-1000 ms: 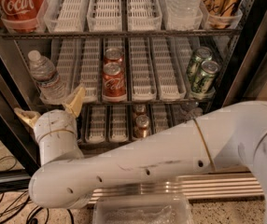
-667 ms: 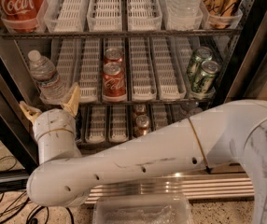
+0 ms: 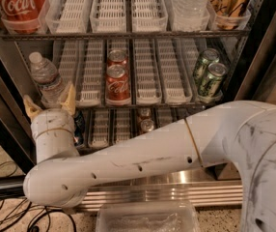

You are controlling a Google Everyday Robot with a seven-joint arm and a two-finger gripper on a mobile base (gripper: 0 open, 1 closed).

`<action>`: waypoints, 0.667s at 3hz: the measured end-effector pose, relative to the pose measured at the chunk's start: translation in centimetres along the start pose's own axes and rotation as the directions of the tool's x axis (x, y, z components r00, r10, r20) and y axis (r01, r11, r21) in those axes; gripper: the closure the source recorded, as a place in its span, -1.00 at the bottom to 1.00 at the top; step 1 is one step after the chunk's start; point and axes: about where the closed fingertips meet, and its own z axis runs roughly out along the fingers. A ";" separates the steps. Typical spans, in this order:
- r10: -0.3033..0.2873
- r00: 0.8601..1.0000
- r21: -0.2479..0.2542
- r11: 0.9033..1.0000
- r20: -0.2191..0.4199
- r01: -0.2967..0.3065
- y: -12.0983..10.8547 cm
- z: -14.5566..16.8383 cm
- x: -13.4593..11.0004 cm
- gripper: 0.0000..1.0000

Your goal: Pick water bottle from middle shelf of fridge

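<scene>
The water bottle [image 3: 45,76], clear and ribbed with a white cap, stands at the left end of the middle shelf [image 3: 147,76] of the fridge [image 3: 254,57]. My gripper [image 3: 50,103] sits just below and in front of the bottle. Its two tan fingertips [image 3: 68,96] are spread apart, one on each side of the bottle's base, with nothing held. My white arm runs from the lower right across the front of the bottom rack.
Two red cola cans [image 3: 117,81] stand mid-shelf and two green cans [image 3: 209,75] at the right. The top rack holds a large cola can [image 3: 18,4], a wide clear bottle [image 3: 190,4] and tan cans. A clear plastic tray [image 3: 147,217] lies on the floor, cables at left.
My gripper has moved slightly closer under the water bottle. The bottle and cans have not moved.
</scene>
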 end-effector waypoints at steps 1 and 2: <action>-0.005 1.000 0.009 1.000 -0.004 0.005 -0.1 0.6 0.3 -0.36; 0.000 1.000 0.033 0.999 0.008 -0.001 -1.0 3.4 -0.1 -0.26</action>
